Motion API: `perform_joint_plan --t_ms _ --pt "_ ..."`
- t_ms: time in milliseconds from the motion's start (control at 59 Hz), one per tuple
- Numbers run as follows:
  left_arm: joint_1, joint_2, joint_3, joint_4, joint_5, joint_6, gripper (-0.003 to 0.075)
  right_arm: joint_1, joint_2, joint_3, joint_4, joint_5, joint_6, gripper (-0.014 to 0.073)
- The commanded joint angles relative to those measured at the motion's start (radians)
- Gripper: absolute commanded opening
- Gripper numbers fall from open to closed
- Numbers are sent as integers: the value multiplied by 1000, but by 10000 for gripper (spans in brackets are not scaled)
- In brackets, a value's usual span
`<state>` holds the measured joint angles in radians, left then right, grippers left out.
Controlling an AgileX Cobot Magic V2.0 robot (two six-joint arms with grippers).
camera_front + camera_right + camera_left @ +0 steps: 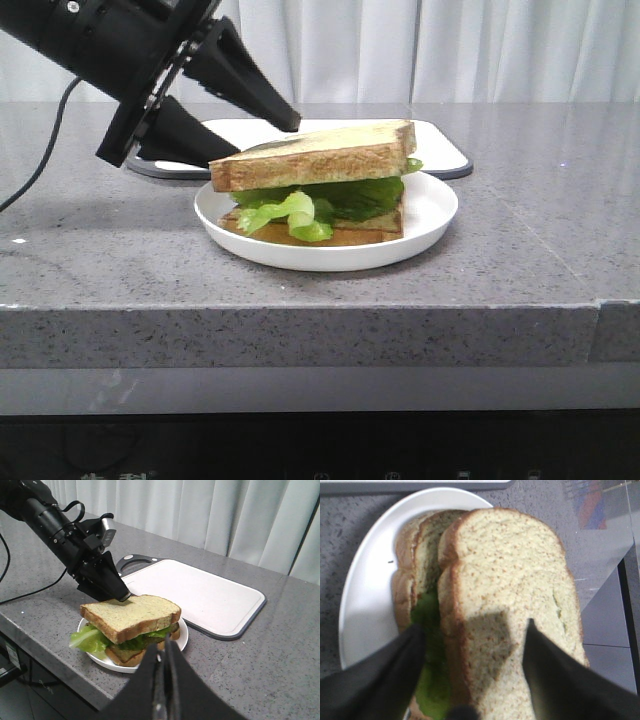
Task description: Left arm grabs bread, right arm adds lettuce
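Note:
A top bread slice (320,155) lies tilted on the ruffled green lettuce (290,212), which covers a lower slice (375,228) on the white plate (430,205). My left gripper (250,140) is open at the slice's far left end, one finger above its face and one lower beside it. In the left wrist view the bread (520,570) and lettuce (427,620) lie between the spread fingers of the left gripper (472,627). My right gripper (162,647) is shut and empty, on the near side of the plate (182,637); it is out of the front view.
A white cutting board (440,145) with a dark rim lies just behind the plate; it also shows in the right wrist view (200,592). The grey stone counter's front edge (300,300) runs close before the plate. A black cable (40,150) trails from the left arm.

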<state>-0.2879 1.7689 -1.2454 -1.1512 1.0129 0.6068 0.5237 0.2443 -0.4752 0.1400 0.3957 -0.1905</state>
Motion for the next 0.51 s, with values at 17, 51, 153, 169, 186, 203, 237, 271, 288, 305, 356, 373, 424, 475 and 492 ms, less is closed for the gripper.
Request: perform_joint_plan --t_ms 17,51,153,169,186,203,237,271,288,305,356,373,424,475,492 --pt "3 -49 -31 -51 40 4 556 -1 10 -29 -10 -80 -7 -64" --pt "8 -57 -31 -49 40 4 557 -1 10 -29 -10 -80 -7 -64" --pt "26 -92 -31 -31 43 11 555 -1 10 -29 -10 -76 -7 -64" --pt "29 -98 -31 -25 43 11 555 -1 10 -29 -10 -76 -7 -64" --pt "34 -106 -31 -16 43 11 555 -1 10 -29 -10 -75 -7 -64" --pt "38 -113 -31 -9 43 11 554 -1 10 -29 -10 -74 -7 -64" --pt "45 -126 -29 4 43 11 550 -1 10 -29 -10 -71 -7 -64" --pt "55 -143 -26 13 43 11 536 -1 10 -29 -10 -67 -7 -64" --pt "60 -150 -27 18 43 11 525 -1 10 -29 -10 -66 -7 -64" --pt "64 -161 -23 22 43 11 505 -1 10 -29 -10 -65 -7 -64" --pt "73 -184 -18 26 38 16 440 -1 10 -29 -10 -56 -7 -64" --pt "76 -190 -18 26 38 22 417 -1 10 -29 -10 -53 -7 -64" --pt "83 -213 -18 26 38 29 314 -1 10 -29 -10 -48 -7 -64" --pt "83 -229 -18 26 36 29 219 -1 10 -29 -10 -48 -7 -64" --pt "83 -236 -18 26 36 29 179 -1 10 -29 -10 -49 -7 -64"
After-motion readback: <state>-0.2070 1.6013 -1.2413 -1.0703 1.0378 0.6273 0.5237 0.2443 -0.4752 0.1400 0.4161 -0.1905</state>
